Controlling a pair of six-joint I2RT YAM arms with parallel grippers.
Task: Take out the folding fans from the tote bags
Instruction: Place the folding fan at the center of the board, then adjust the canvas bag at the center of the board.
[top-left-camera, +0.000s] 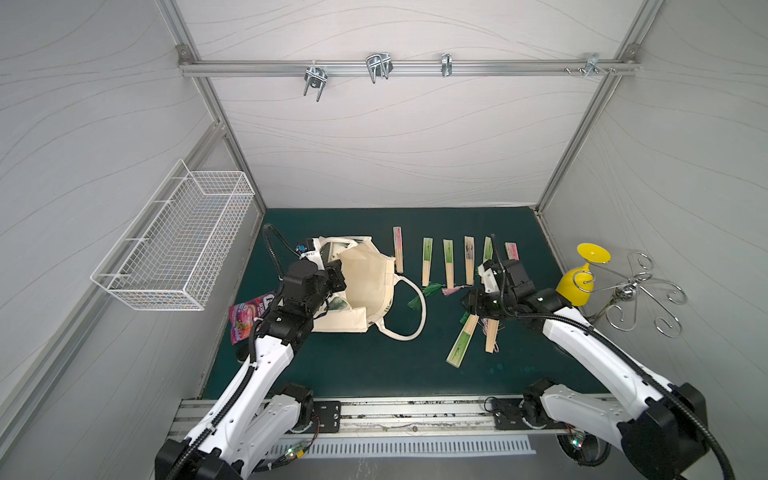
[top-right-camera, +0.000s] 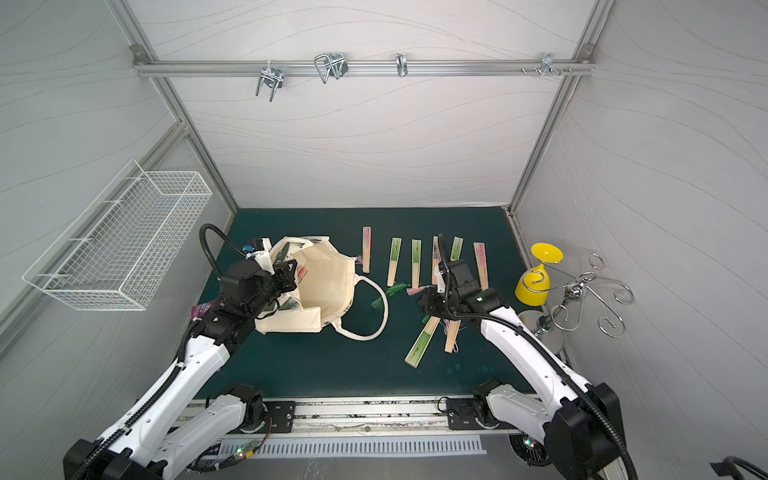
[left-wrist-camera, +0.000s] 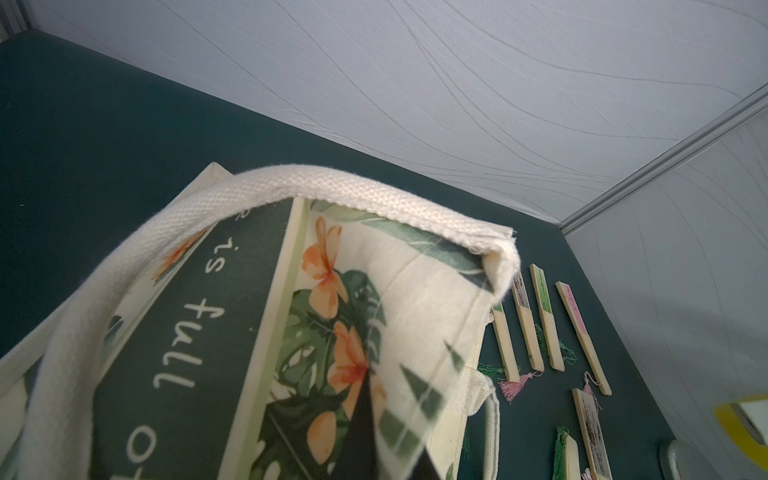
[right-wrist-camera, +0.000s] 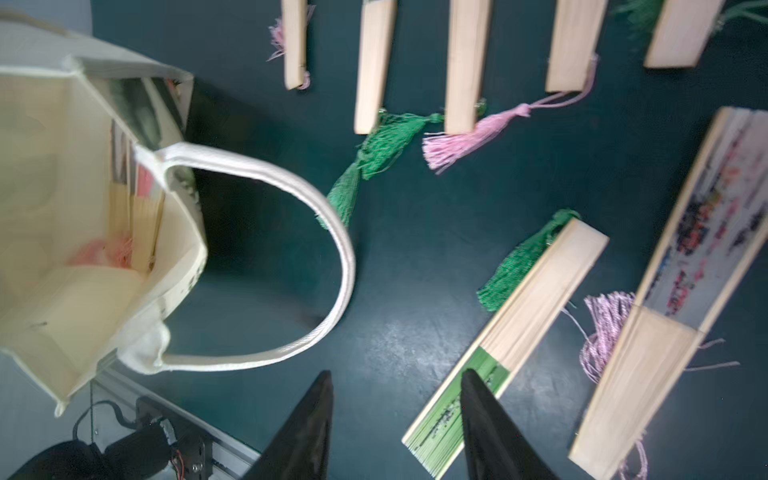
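The cream tote bag (top-left-camera: 365, 286) (top-right-camera: 324, 286) lies open on the green mat, one handle looped out to the right. My left gripper (top-left-camera: 336, 272) (left-wrist-camera: 365, 419) is shut on the bag's printed side wall (left-wrist-camera: 249, 332) and holds it up. Inside the bag, bamboo ribs and pink paper of folding fans (right-wrist-camera: 137, 220) show. Several closed fans (top-left-camera: 449, 264) (top-right-camera: 415, 264) lie in a row to the right of the bag. Two more, a green one (top-left-camera: 462, 340) (right-wrist-camera: 498, 332) and an inked one (top-left-camera: 491, 334), lie slanted nearer. My right gripper (top-left-camera: 470, 303) (right-wrist-camera: 397, 374) hangs open over the mat beside the green fan, holding nothing.
A white wire basket (top-left-camera: 178, 249) hangs on the left wall. A pink snack packet (top-left-camera: 245, 320) lies under the left arm. A yellow goblet (top-left-camera: 579, 278) and a chrome wire stand (top-left-camera: 636, 291) sit at the right edge. Metal hooks (top-left-camera: 378, 66) hang on the back rail.
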